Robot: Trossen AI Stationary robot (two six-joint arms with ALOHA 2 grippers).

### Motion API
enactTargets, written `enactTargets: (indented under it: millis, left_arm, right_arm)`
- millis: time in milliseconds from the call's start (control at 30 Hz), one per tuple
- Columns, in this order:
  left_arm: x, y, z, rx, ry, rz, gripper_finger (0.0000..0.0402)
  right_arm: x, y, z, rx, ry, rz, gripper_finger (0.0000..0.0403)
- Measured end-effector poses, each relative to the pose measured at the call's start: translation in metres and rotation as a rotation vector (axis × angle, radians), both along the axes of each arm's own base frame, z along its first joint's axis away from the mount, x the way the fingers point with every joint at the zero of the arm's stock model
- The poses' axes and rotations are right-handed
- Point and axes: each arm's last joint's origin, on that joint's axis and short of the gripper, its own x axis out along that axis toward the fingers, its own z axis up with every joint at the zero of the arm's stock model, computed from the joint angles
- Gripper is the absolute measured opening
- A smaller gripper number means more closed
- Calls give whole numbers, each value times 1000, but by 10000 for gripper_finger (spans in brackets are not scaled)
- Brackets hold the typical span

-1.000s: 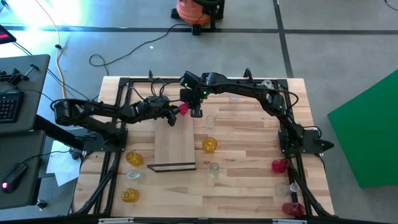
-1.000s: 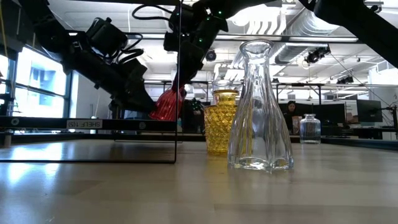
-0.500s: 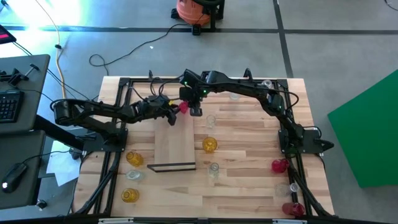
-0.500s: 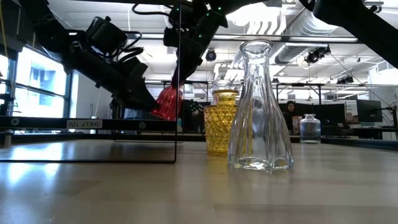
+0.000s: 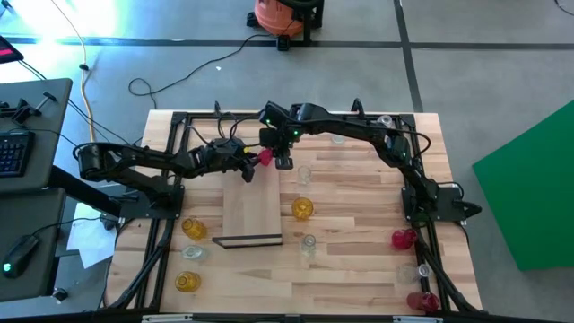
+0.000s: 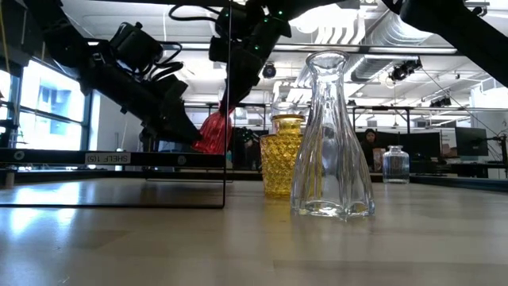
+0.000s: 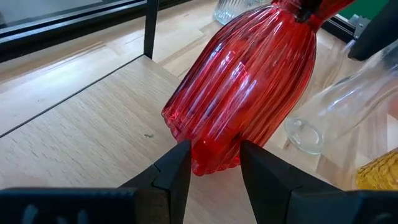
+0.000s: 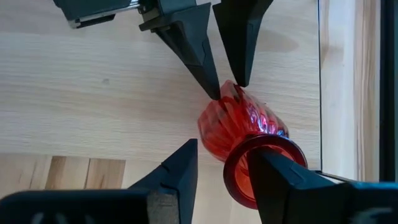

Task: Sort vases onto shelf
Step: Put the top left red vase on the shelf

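We hold one red ribbed vase (image 7: 249,87) in our left gripper, with the right one at its rim, tilted in the air over the far end of the shelf (image 5: 252,213), and that handover is, in our judgement, the main risk. If one arm lets go before the other has a firm hold, the glass could slip and drop onto the board or roll off it. If both pull at once, the smooth ribbed body could twist out of either pinch. The clear vase (image 7: 348,102) and the amber vase (image 5: 302,208) stand near the shelf's side, so a swinging base could knock them.

Our left gripper (image 7: 210,163) has its fingers narrowly apart and closed against the lower body of the red vase, one finger on each side near its base. Our right gripper (image 8: 222,167) straddles the vase's flared rim, its fingers only a little apart; one is inside the mouth, the other outside and still clear of the glass.

The other vases remain on the tabletop (image 5: 359,260), some close beside the shelf, and none yet stands on it.
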Motion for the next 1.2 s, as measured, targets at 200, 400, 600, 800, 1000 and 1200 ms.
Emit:
enactTargets:
  millis: [200,400,600,800,1000,1200]
  left_arm:
    - [0,-1,0,-9,-4,-13,126]
    - [0,0,0,-5,-4,-4,126]
    - [0,0,0,-13,-11,-6,126]
    - [0,0,1,-10,-14,-6,126]
    - [0,0,1,-10,-13,-7,126]
    - [1,-1,1,-20,-16,-27,126]
  right_arm:
    - [-2,1,-4,41,30,25,115]
    - [0,3,-10,14,51,44,115]
    - [4,4,-5,-43,26,46,115]
    - [4,1,-4,-54,18,51,115]
    - [4,1,-4,-52,14,55,115]
    - [3,2,-4,-47,19,74,115]
